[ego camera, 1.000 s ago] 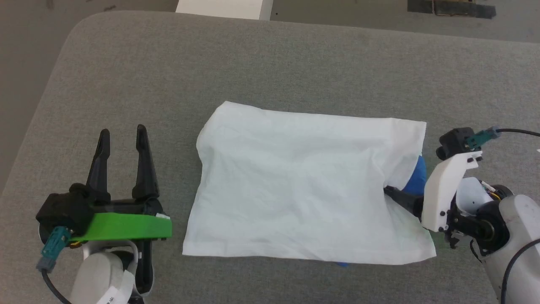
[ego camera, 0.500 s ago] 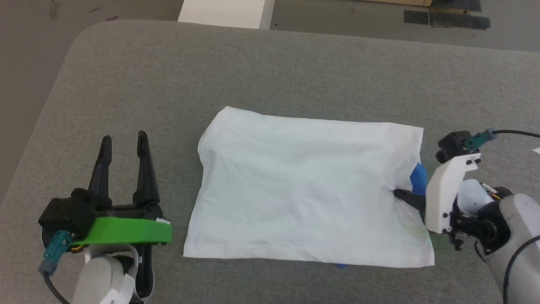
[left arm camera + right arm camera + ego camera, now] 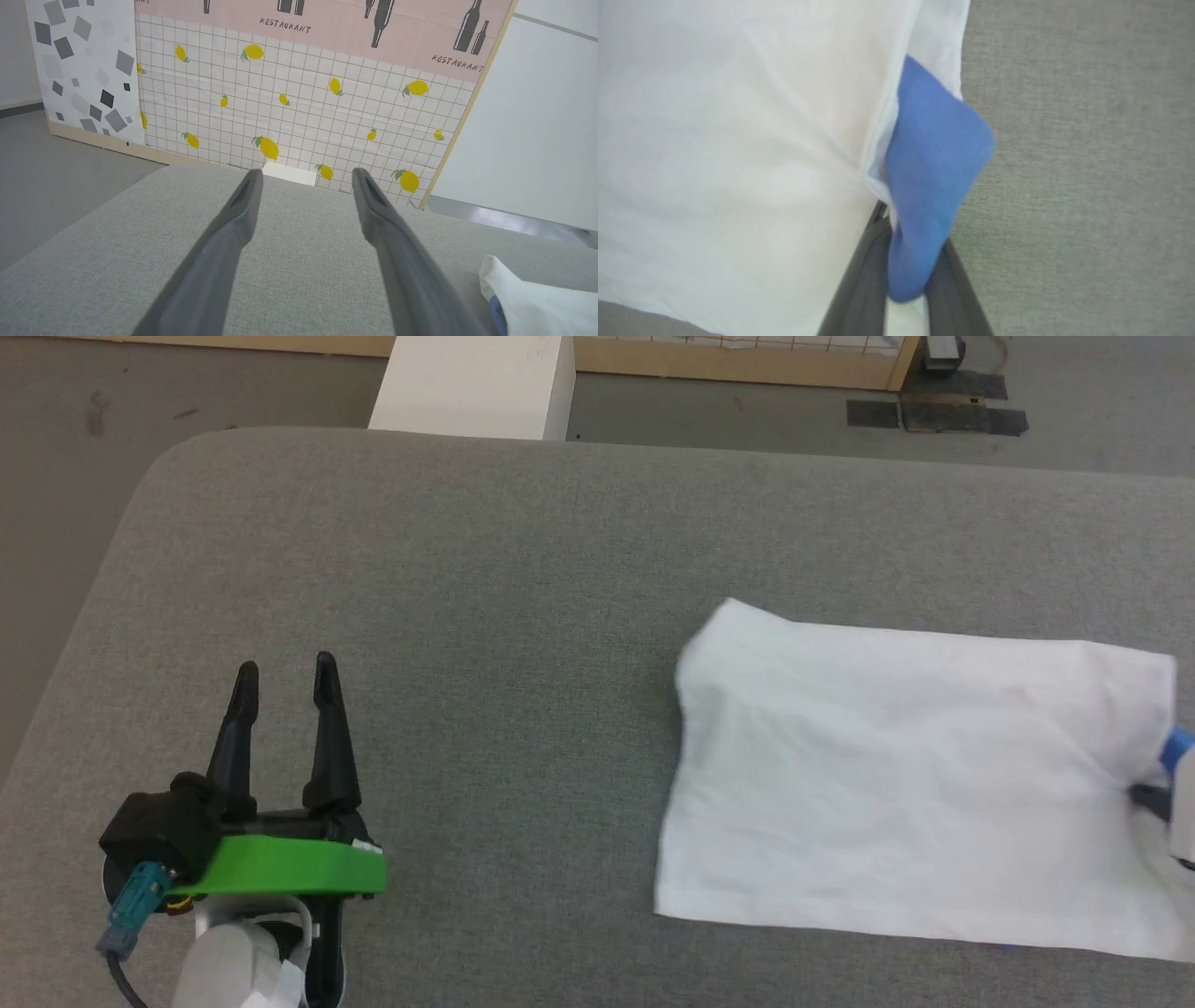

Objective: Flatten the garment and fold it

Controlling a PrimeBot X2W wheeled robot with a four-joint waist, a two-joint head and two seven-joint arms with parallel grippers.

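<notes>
Dragged toward three o'clock, the garment follows your right gripper, clenched on its blue sleeve; left gripper released. Flattening: draw the sleeve out.

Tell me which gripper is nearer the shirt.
Right. The right gripper is shut on the blue sleeve at the right edge of the shirt. The left gripper is open over the grey surface, well apart from the shirt's left edge.
</notes>
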